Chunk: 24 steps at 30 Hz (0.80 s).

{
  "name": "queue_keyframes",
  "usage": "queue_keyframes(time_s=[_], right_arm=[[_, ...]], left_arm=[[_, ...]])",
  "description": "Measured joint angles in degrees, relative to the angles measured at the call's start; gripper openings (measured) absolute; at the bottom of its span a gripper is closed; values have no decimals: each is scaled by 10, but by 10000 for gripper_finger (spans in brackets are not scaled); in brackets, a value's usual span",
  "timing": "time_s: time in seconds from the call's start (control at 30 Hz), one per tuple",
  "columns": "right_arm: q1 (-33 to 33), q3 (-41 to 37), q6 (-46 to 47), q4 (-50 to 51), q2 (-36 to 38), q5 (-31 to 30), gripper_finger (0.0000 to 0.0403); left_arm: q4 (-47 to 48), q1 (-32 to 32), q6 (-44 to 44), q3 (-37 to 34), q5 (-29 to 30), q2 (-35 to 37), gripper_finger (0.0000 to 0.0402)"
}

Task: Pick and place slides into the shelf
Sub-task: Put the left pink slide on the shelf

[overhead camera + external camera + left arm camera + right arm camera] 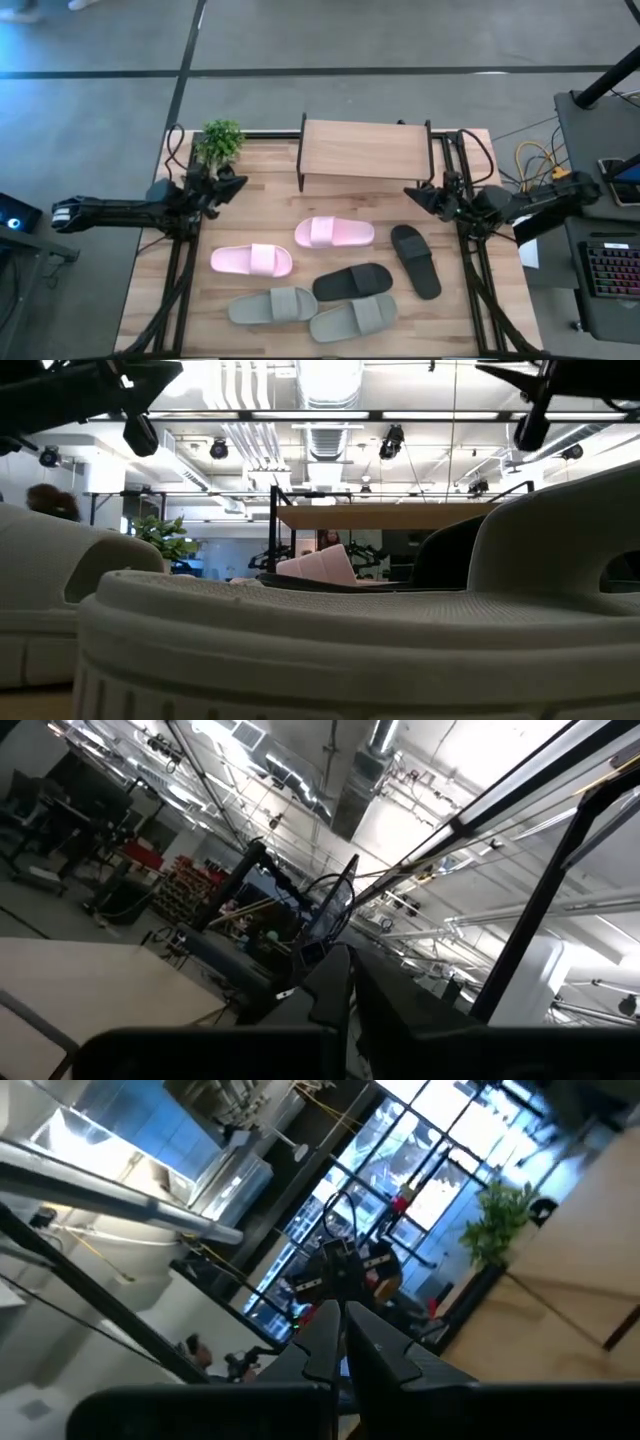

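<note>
All six slides are lying on the surface [270, 170] in front of the empty shelf [365, 148]. The left gripper [232, 186] and right gripper [412, 194] are waiting at the sides, fingers closed on nothing. I would start by opening over the nearest pink slide [334, 233] and gripping its strap. No readable writing is showing.
</note>
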State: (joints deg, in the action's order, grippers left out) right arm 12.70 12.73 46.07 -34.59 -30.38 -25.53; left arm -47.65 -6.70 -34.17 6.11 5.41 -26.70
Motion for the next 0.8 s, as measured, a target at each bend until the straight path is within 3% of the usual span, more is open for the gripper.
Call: queue_keyframes(time_s=[0.23,0.43,0.57,0.8], right_arm=[[-5,74,-26,23,-73,-2,13],[-32,198,20,285,-147,-30,26],[-44,287,78,465,-206,-30,72],[-55,394,111,597,-296,-29,176]], left_arm=[[0,0,3,0,8,0,6],[1,-1,5,3,28,-2,6],[-15,0,5,4,28,0,6],[-13,0,15,3,22,-3,6]])
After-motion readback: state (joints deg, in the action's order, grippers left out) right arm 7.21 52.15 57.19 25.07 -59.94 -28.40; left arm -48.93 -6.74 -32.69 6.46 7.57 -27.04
